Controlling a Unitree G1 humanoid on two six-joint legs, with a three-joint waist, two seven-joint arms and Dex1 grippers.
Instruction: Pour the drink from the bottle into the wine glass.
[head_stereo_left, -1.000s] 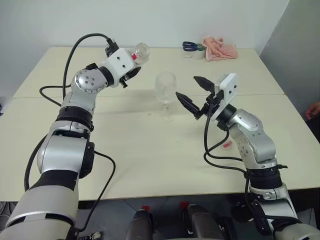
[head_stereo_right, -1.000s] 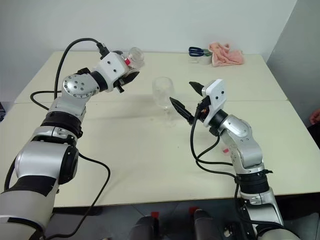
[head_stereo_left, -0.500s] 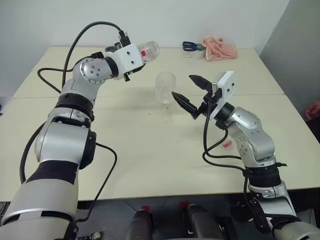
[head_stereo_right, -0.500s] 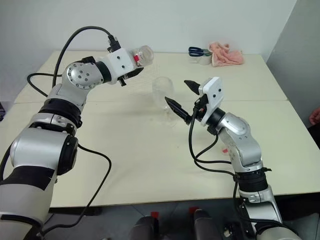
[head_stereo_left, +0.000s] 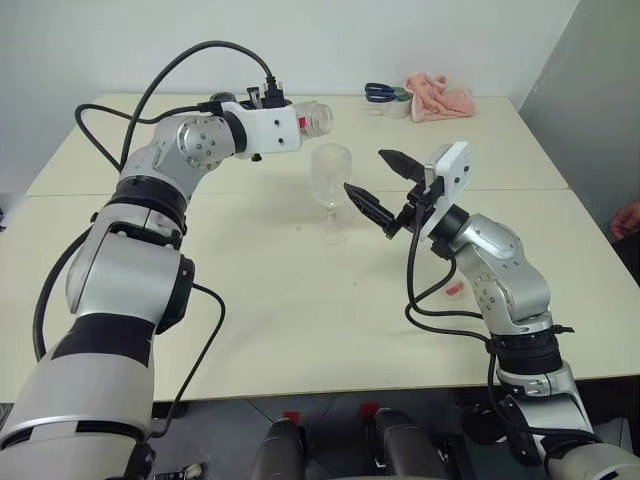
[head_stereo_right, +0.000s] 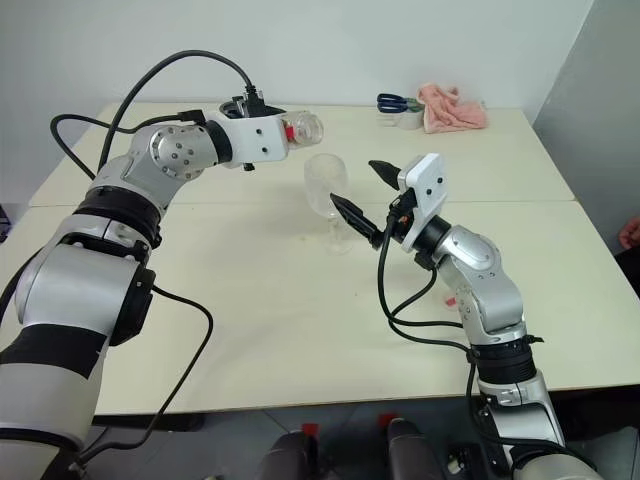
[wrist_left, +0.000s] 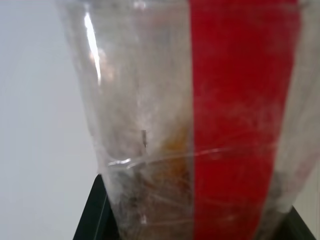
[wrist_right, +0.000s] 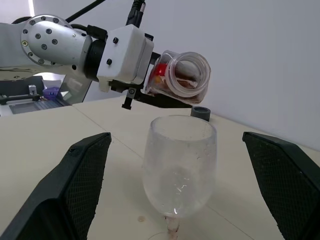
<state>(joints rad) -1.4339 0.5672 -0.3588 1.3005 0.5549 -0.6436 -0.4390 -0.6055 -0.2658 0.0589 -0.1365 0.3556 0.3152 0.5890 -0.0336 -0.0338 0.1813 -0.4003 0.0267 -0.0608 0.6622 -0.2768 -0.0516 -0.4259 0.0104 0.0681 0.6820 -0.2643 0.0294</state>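
Observation:
My left gripper (head_stereo_left: 301, 124) is shut on the bottle (head_stereo_left: 318, 116), a clear plastic one with a red label (wrist_left: 240, 125). It holds the bottle tipped almost level, the wide mouth (wrist_right: 189, 74) facing the wine glass from just above and behind its rim. A little reddish-brown drink (wrist_right: 161, 75) shows inside the bottle. The wine glass (head_stereo_left: 331, 180) stands upright on the table, its bowl (wrist_right: 180, 165) clear with droplets. My right gripper (head_stereo_left: 366, 171) is open, one finger on each side of the glass, not touching it.
A pink cloth (head_stereo_left: 438, 97) and blue-handled scissors (head_stereo_left: 380, 93) lie at the table's far edge. A small dark cap (wrist_right: 202, 112) sits behind the glass. A small red item (head_stereo_left: 455, 290) lies by my right arm. A person's hand (head_stereo_left: 628, 218) shows at the right edge.
My left arm has swung the bottle to the right and rolled it, so its mouth has gone from well left of the glass to just beside the rim. The right gripper has barely moved.

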